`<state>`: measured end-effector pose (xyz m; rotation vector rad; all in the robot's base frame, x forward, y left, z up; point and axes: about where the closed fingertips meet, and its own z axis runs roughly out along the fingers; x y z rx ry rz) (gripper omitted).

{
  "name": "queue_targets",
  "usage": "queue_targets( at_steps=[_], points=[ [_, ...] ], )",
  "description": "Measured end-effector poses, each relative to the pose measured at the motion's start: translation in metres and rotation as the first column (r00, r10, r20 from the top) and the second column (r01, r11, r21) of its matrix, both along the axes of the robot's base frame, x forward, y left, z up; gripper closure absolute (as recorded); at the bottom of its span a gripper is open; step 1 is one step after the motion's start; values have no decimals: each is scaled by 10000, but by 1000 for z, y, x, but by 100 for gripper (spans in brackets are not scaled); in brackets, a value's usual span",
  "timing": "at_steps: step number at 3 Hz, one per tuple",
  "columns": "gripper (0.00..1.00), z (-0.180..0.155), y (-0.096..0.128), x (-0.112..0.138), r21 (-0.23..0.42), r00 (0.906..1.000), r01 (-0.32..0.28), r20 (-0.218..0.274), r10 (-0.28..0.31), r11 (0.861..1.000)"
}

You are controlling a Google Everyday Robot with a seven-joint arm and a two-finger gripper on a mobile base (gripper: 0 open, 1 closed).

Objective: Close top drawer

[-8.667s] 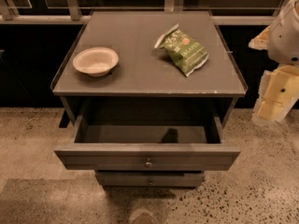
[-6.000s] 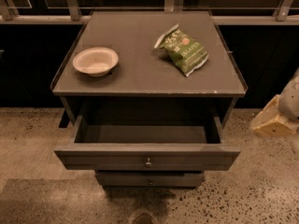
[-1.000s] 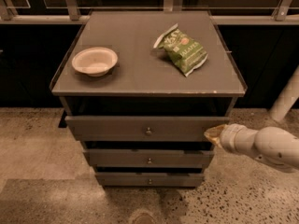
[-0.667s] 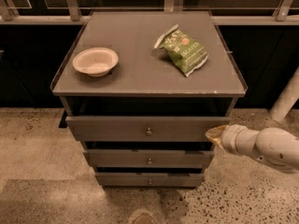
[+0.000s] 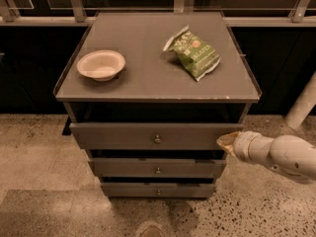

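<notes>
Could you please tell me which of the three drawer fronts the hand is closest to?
The top drawer, the widest and tallest front. The hand sits at its right end; the middle drawer and bottom drawer lie lower.

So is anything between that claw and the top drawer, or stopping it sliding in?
Nothing visible does. The claw is at the right end of the front of the top drawer, and no object shows between them or in the dark gap above the drawer.
</notes>
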<state>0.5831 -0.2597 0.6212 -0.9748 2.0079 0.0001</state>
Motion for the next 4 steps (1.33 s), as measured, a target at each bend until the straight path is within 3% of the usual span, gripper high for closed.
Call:
queue_targets(
  at_steps=[1,2,4],
  points=[
    [100,18,-32,-30,345,9941,714,-838,-683,9968],
    [100,41,-60,-76,324,9740,1366,-1867,-1283,9901],
    [57,44,-60,-79,342,9728,1379,-1925,-1289,9899]
  ],
)
